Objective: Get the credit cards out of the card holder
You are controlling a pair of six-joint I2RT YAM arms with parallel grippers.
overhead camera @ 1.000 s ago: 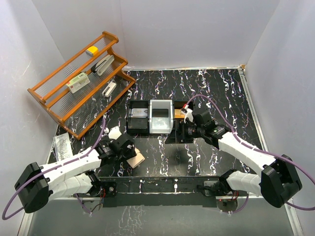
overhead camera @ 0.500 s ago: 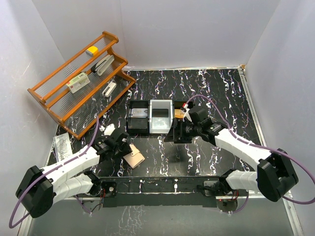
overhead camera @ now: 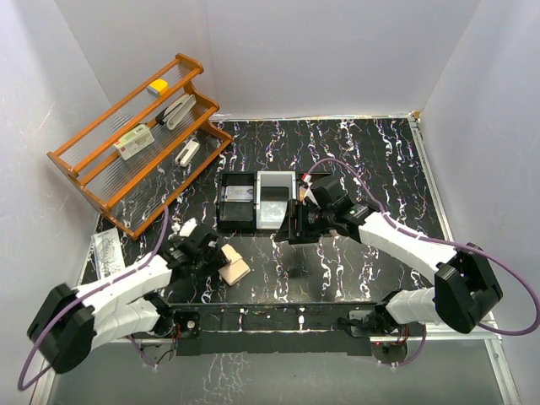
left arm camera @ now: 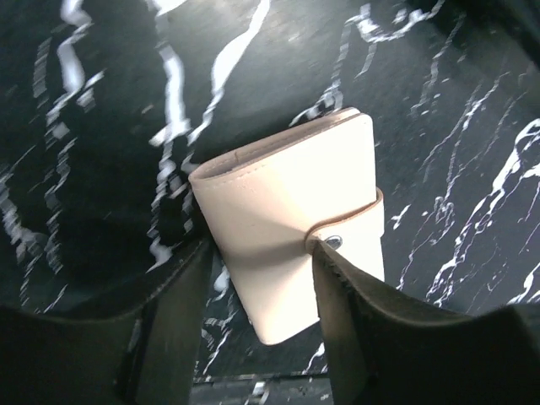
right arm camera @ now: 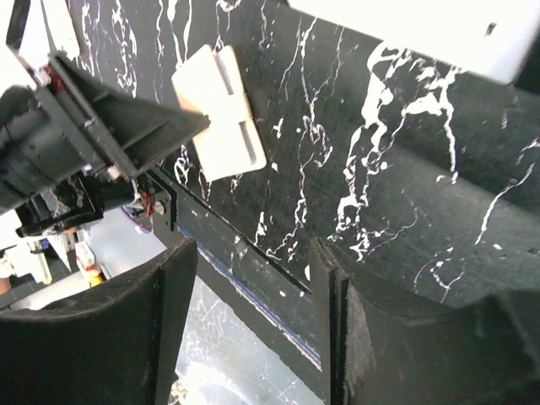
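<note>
1. Black marble-patterned desk [overhead camera: 363, 152], veined in white and walled in white, carries everything.
2. We see the card holder [left arm camera: 287, 211] lying flat and closed near the desk's front-left. Its long axis is skewed diagonally to the desk's front edge, and its snap tab wraps over one edge.
3. Over it hangs the left gripper [left arm camera: 261, 249], jaws released and straddling its near end; whether they touch it, we cannot tell.
4. Mid-desk, the right gripper [right arm camera: 251, 253] hovers just in front of the three-compartment tray [overhead camera: 221, 190], jaws released over bare desk.
5. We note smooth beige leather with rounded corners. A slatted wooden rack [overhead camera: 118, 108] stands well apart at the far left.
</note>
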